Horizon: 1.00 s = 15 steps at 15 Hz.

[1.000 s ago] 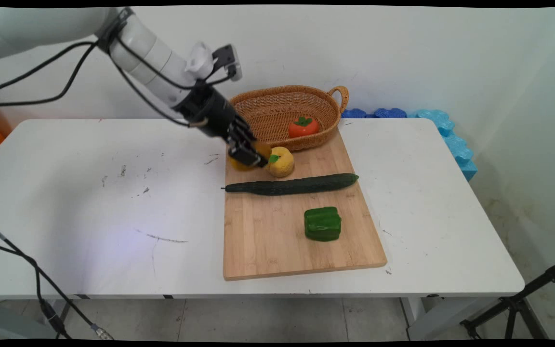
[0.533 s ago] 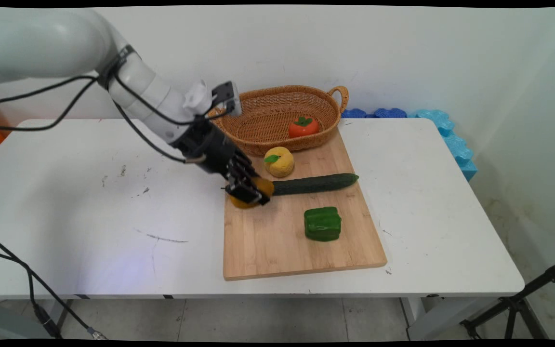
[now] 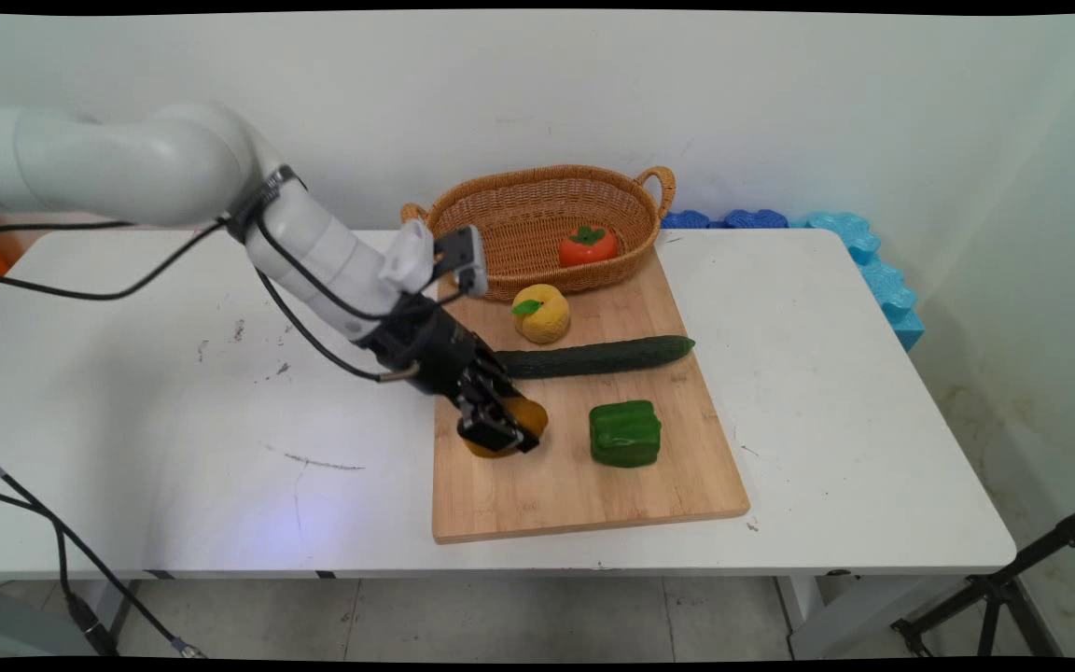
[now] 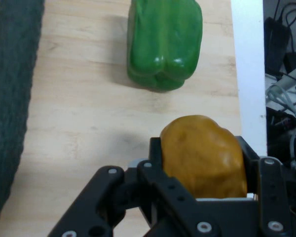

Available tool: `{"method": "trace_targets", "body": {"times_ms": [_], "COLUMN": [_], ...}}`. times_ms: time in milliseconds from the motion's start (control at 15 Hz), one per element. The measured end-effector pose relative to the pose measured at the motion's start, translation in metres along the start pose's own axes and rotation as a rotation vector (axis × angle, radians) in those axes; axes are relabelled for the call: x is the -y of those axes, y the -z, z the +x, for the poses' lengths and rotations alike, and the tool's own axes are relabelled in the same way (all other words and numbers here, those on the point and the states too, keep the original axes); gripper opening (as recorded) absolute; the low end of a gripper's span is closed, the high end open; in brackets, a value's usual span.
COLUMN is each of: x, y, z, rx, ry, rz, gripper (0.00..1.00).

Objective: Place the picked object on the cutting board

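Orange-brown lumpy fruit (image 4: 203,155) clamped in hand (image 3: 498,431), long axis across fingers.

White arm reaching from the left, angled downward, hand (image 3: 502,431) clamped shut, low.

The arm (image 3: 174,177) is white and glossy, built of thick rounded links that run from the left edge of the frame toward the centre; a dark ring marks the joint between two links; thin black cables (image 3: 90,289) loop beneath it. Near the wrist sits a small white fitting with a grey-black box (image 3: 469,261) beside it. The pincer (image 3: 500,431) is black, made of angular linkage bars; silver screw heads (image 4: 203,227) dot them in the lower part of the hand view.
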<state>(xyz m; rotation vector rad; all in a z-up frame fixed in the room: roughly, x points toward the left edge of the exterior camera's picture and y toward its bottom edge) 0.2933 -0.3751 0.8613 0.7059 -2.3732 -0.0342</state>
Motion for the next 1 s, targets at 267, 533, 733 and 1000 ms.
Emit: {"method": "trace_targets", "body": {"times_ms": [267,533,733,1000], "x": [0.002,0.008,0.012,0.015], "y": [-0.026,-0.044,-0.051,-0.056], "z": [-0.007,-0.013,-0.015,-0.017], "rx": [-0.004,-0.008,-0.011,-0.015], "ry": [-0.039,-0.075,-0.098,-0.128], "rz": [0.000,0.010,0.017,0.022], "gripper": [0.00,0.00,0.00,1.00]}}
